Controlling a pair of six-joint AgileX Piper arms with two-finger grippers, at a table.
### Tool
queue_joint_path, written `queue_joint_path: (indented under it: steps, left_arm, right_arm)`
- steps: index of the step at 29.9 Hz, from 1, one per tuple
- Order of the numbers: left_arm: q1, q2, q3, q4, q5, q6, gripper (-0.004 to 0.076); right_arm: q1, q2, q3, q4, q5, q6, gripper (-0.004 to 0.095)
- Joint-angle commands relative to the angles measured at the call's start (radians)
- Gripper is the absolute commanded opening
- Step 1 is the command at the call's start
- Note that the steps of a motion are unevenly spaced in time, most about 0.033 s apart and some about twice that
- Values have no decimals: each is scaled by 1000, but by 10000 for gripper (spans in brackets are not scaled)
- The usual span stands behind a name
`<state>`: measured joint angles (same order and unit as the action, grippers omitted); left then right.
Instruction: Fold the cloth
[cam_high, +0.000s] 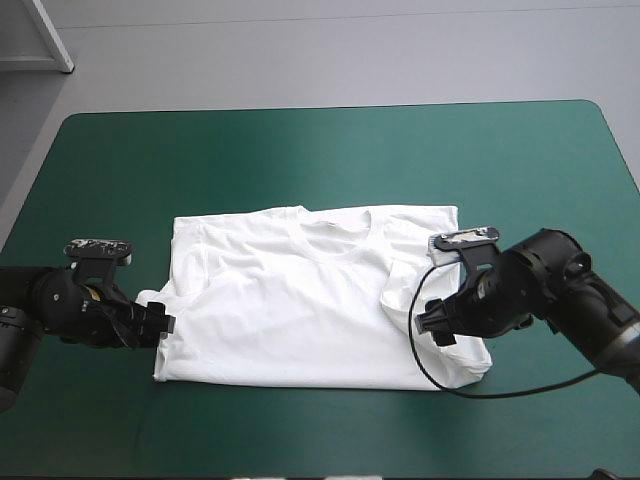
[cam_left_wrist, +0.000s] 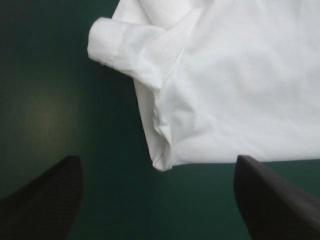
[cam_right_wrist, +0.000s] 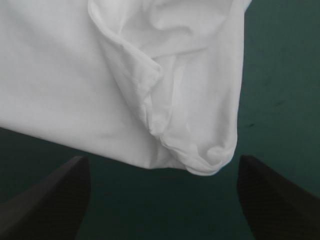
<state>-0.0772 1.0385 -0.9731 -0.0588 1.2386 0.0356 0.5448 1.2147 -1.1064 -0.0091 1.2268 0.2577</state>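
Observation:
The white T-shirt (cam_high: 310, 300) lies flat near the middle of the table, collar toward the far edge, both sleeves folded inward. My left gripper (cam_high: 165, 327) hovers above the shirt's near-left corner, open; in the left wrist view the folded corner and sleeve cuff of the T-shirt (cam_left_wrist: 240, 90) lie just ahead of the gripper (cam_left_wrist: 157, 159), between the spread fingers. My right gripper (cam_high: 432, 325) hovers over the shirt's right side near its near-right corner, open. In the right wrist view the rounded, creased corner of the T-shirt (cam_right_wrist: 65, 75) lies ahead of the gripper (cam_right_wrist: 163, 159).
The teal-green cover (cam_high: 300, 150) shows in a wide band beyond the shirt's collar and a narrower strip toward the near edge. Both grippers hover above the shirt's left and right sides.

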Motion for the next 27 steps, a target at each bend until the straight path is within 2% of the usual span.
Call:
queue_joint_path:
  steps: [1,3,8,12,17,20,23,27]
  left_arm:
    - [0,-2,26,-2,42,-11,597]
    - [0,21,69,-2,20,-11,590]
    - [0,94,163,-4,-115,-11,526]
    - [0,176,207,-37,-199,-4,505]
    - [0,285,223,-144,-264,61,503]
    - [0,332,225,-150,-277,70,480]
    - [0,354,228,-157,-275,70,407]
    - [0,354,250,-180,-277,77,218]
  right_arm:
    - [-1,-88,34,-1,24,16,741]
    - [-1,-116,66,14,24,16,741]
    - [-1,-163,132,19,24,16,741]
    - [-1,-174,167,23,24,18,737]
    - [-1,-175,178,30,14,16,737]
    - [-1,-171,197,22,-31,14,737]
    - [-1,-151,223,1,-73,14,737]
    - [-1,-98,273,0,-141,14,715]
